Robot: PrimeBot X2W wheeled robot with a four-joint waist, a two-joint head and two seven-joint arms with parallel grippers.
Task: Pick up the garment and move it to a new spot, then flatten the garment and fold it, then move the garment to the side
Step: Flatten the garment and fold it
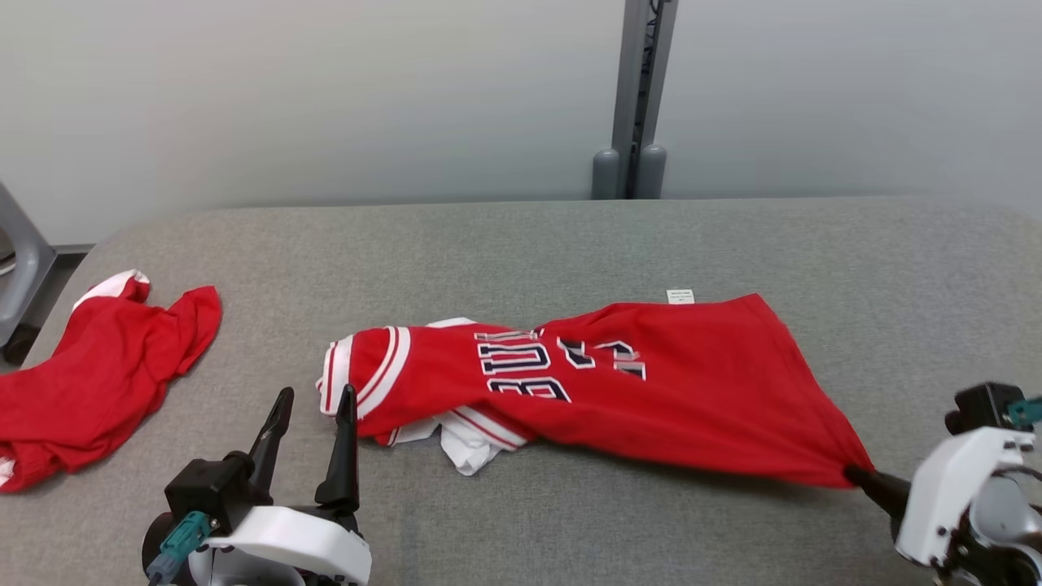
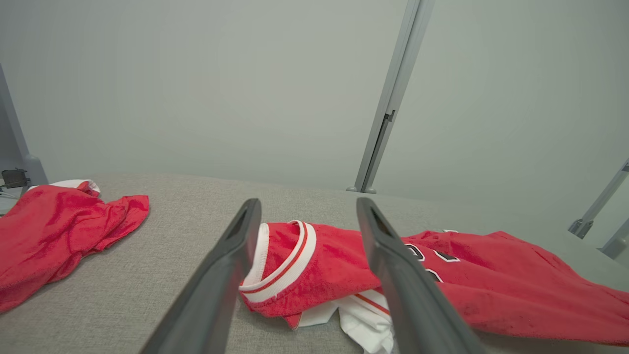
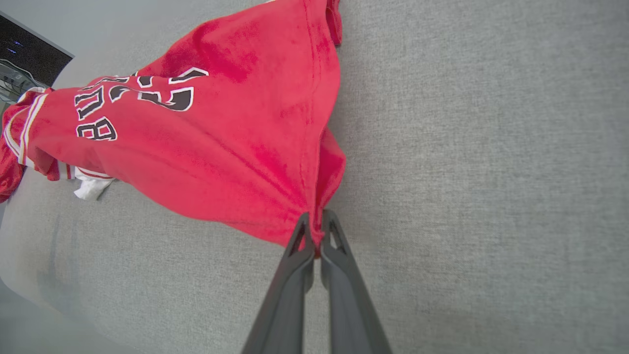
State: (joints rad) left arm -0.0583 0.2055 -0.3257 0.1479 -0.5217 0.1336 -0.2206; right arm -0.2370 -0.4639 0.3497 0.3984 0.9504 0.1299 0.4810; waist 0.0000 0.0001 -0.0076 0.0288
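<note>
The garment (image 1: 651, 382) is a red jersey with white trim and dark lettering, lying rumpled across the middle of the grey table (image 1: 521, 244). My right gripper (image 1: 851, 474) is shut on the jersey's near right hem corner, and the cloth is pulled taut into a point there. The right wrist view shows that pinched corner (image 3: 317, 231) between the closed fingers (image 3: 295, 265). My left gripper (image 1: 313, 399) stands open just in front of the jersey's striped collar end (image 2: 280, 265), apart from the cloth, with nothing between its fingers (image 2: 231, 265).
A second red garment (image 1: 98, 374) lies crumpled at the table's left edge. A grey post (image 1: 639, 98) rises behind the table's far edge against a pale wall. A grey chair part (image 1: 16, 268) sits at the far left.
</note>
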